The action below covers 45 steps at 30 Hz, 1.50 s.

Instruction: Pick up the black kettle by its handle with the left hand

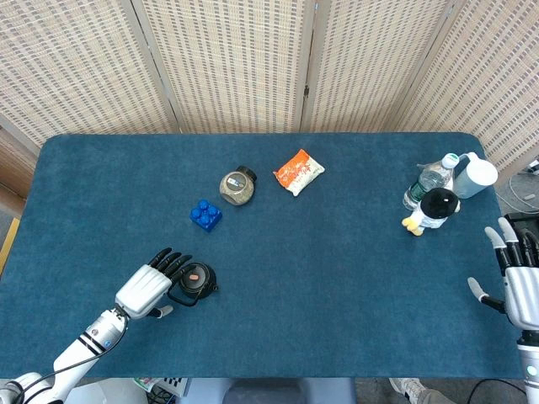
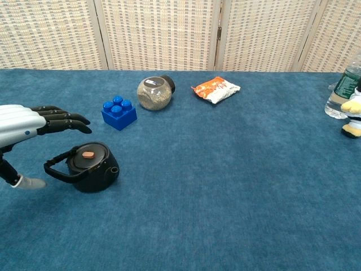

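Left hand (image 2: 25,127) hovers with fingers (image 2: 65,121) apart and extended, holding nothing. Black kettle (image 2: 93,166) stands just below and beyond the fingertips, its handle (image 2: 56,169) under them, untouched. Risk: closing from this height, the fingers strike the lid or push the kettle away. Right hand (image 1: 520,282) hovers spread, well apart.

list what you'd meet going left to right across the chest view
Robot's left hand with silver back and black fingers → small black kettle with an orange knob → blue toy brick → round glass jar lying on its side → orange and white snack packet → clear plastic bottle at the right edge.
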Motion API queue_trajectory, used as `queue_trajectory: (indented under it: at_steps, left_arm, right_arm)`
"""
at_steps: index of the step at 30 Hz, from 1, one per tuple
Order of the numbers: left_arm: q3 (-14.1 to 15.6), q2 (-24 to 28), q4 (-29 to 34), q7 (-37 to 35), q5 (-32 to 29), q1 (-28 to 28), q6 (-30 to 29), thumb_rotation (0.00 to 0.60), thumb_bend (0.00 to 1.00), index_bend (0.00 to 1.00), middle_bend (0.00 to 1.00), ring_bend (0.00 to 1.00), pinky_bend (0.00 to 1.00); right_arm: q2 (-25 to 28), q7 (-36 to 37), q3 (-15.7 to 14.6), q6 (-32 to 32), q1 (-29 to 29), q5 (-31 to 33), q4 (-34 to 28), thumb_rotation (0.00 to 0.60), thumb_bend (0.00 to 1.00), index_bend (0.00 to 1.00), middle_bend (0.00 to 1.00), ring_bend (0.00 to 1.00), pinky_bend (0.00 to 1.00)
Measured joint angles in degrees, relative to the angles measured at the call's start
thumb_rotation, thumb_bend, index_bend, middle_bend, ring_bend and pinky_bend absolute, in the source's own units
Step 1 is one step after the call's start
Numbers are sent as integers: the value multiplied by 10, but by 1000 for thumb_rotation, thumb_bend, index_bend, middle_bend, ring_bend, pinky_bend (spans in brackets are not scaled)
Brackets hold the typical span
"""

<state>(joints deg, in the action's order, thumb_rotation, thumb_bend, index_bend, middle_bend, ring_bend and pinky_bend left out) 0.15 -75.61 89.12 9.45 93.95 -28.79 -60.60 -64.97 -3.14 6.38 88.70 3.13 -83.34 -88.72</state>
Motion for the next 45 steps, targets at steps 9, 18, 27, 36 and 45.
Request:
queue_trajectory:
  at_steps: [9,18,27,36,45]
  left_arm:
    - [-15,-8,-29,-29,-29,-23,21,600,166,114,50,74,34]
    - [-31,-7,-50,-56,-57,-42,35,600,166,114,50,74,34]
    - [-20,7,-45,-52,-57,-35,17,600,165,170,68,77,34]
    - [4,22,-29,-56,-9,-20,-29,600,165,315,191,176,0]
    - [21,26,-15,-52,12,-10,-50,600,165,385,315,297,0]
  right_arm:
    - [-2,3,0,1,-4,4,3,600,250,21,0,0,0]
    - [-4,4,2,-1,-5,7,7,600,251,21,0,0,0]
    - [-3,7,1,2,-5,1,7,600,251,21,0,0,0]
    - [13,11,11,11,-1,-8,-7,600,251,21,0,0,0]
    - [32,-4,21,7,13,-16,-27,600,251,21,5,0,0]
